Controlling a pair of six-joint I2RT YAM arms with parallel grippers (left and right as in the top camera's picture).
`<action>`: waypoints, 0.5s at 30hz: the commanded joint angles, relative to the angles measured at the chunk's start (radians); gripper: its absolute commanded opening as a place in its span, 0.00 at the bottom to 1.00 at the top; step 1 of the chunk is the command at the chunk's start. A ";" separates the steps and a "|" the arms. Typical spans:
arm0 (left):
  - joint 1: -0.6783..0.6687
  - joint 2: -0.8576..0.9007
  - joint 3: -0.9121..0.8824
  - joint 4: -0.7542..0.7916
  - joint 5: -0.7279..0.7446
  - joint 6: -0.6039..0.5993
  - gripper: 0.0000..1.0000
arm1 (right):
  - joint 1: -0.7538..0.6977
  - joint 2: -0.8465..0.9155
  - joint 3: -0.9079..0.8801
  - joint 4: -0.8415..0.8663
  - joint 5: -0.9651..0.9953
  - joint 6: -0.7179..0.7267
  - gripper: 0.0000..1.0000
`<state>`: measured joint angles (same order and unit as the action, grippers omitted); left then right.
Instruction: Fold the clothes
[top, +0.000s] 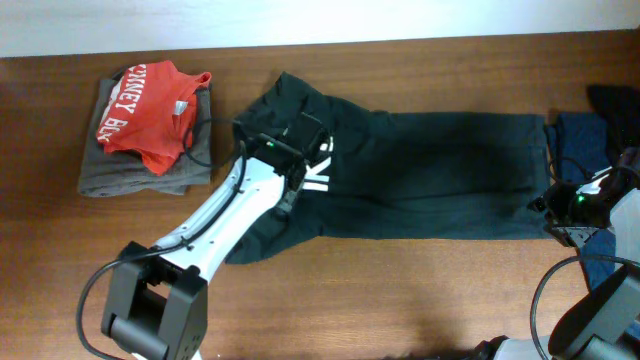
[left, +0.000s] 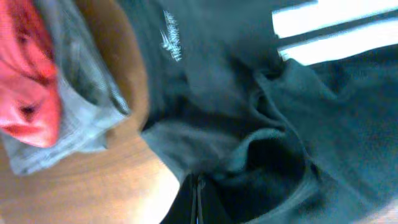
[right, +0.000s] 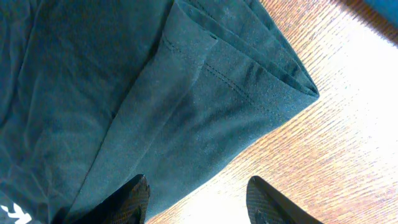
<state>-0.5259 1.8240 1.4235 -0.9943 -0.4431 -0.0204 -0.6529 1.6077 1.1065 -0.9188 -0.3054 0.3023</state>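
Dark T-shirt (top: 430, 175) spread lengthwise across the middle of the table (top: 400, 300), its far edge close to the table's back edge and its hem end at the right, just beside the blue clothes (top: 585, 135). The left end is rumpled and lies just beside a grey garment (top: 125, 170) that bears a red tee (top: 150, 110). Left gripper (top: 298, 140) sits over the rumpled end, next to the white lettering (top: 320, 175); its jaws are shut. Right gripper (right: 199, 202) hovers at the hem corner (right: 298, 84), jaws partly open and holding nothing, with one finger (right: 130, 199) over cloth and the other over wood. Bare wood runs along the shirt's whole near edge.
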 joint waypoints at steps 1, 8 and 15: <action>0.057 0.000 0.014 0.057 -0.045 0.027 0.00 | -0.001 0.005 -0.002 -0.001 -0.005 -0.010 0.56; 0.101 0.000 0.014 0.171 0.134 0.150 0.00 | -0.001 0.005 -0.002 0.002 -0.005 -0.010 0.56; 0.105 0.000 0.014 0.281 0.174 0.217 0.00 | -0.001 0.005 -0.002 0.009 -0.005 -0.010 0.56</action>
<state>-0.4248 1.8240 1.4235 -0.7452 -0.3099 0.1410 -0.6529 1.6077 1.1065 -0.9123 -0.3054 0.3023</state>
